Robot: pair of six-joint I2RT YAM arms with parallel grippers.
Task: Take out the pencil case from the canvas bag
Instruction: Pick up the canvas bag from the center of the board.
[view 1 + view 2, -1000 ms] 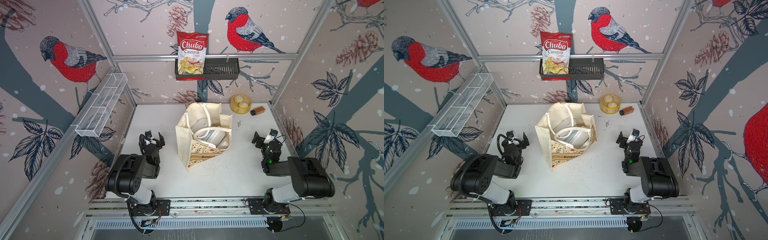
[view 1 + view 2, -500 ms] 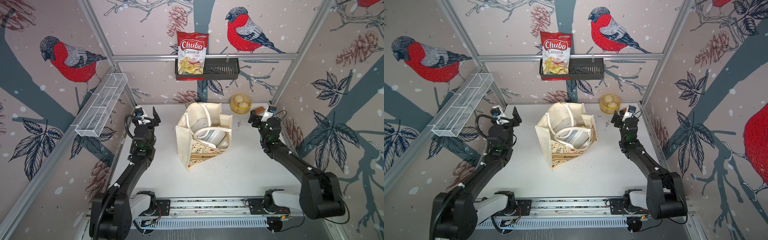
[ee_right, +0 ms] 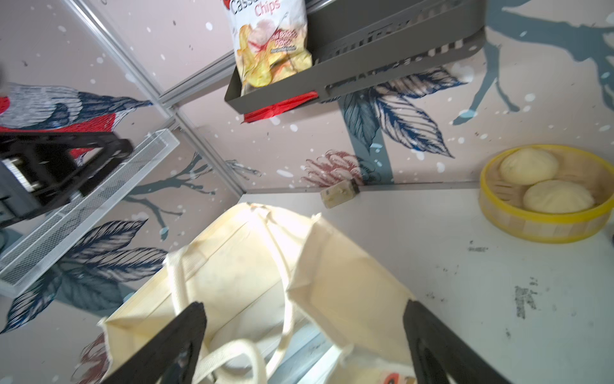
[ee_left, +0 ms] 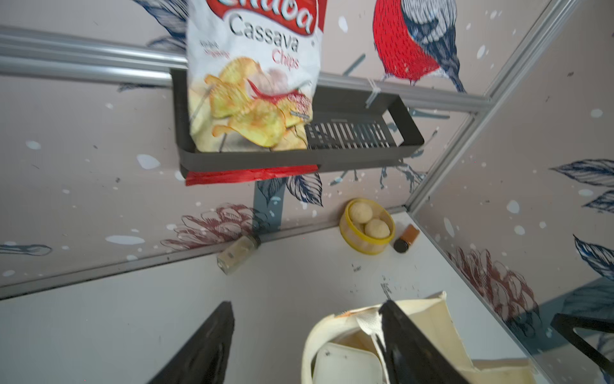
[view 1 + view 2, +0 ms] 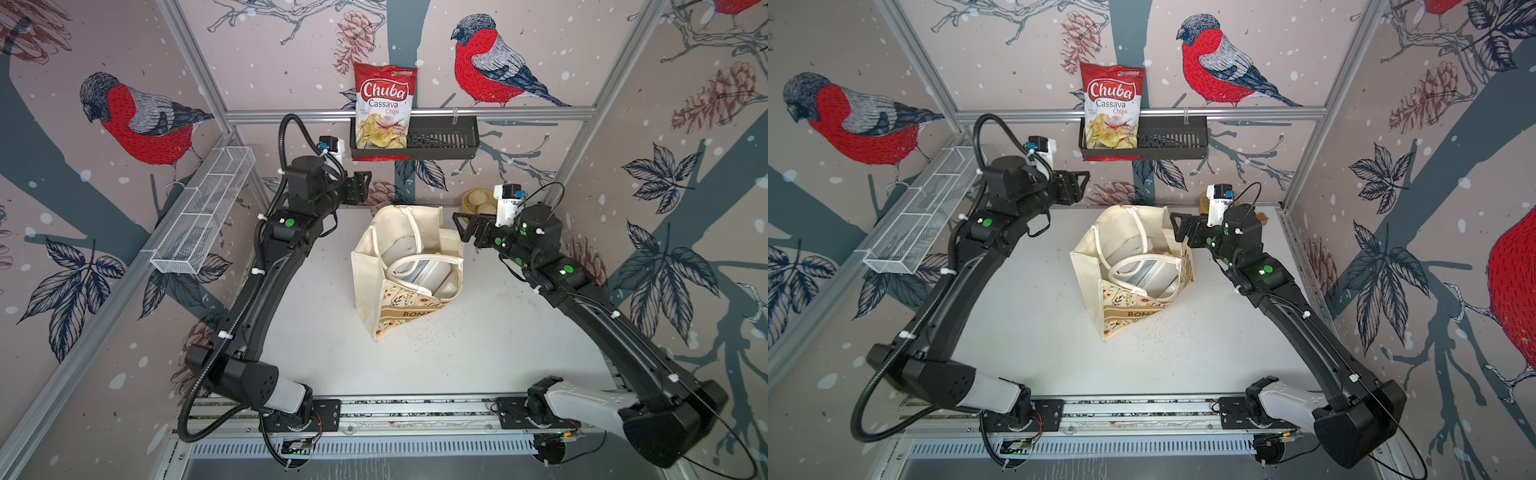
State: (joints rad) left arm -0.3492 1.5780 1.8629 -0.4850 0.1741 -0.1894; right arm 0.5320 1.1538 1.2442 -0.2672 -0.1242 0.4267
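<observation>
On the left wall a white wire basket (image 5: 203,212) hangs slanted on its rail. Next to it the left arm reaches up and inward, and the left pincer (image 5: 368,188) hangs in the air over the far left corner of the bag. It stands fairly wide with nothing between its fingers, and it is not gripping the cloth. Below it, against the back wall, a small glass jar (image 4: 237,254) lies on its side on the white table (image 5: 332,332). Higher on that wall a red and white bag of chips (image 5: 384,108) stands in the left end of a black shelf (image 5: 444,143).

In the middle of the table the canvas bag (image 5: 374,291) stands upright with its mouth open. Its flowered side and tan lettered band face the near edge. One loop handle (image 5: 419,259) droops across the opening. Under that handle lies a pale, flat thing with rounded corners, the pencil case (image 5: 432,276) as far as I can tell, down inside the bag.

Just beside the bag's right rim, the right pincer (image 5: 460,227) points toward the opening. It is spread wide and empty, and I cannot tell whether it brushes the cloth. Behind it, in the far right corner, a yellow-rimmed round basket (image 5: 467,203) holds pale buns, with a little brown bottle (image 4: 407,237) lying just beside it.
</observation>
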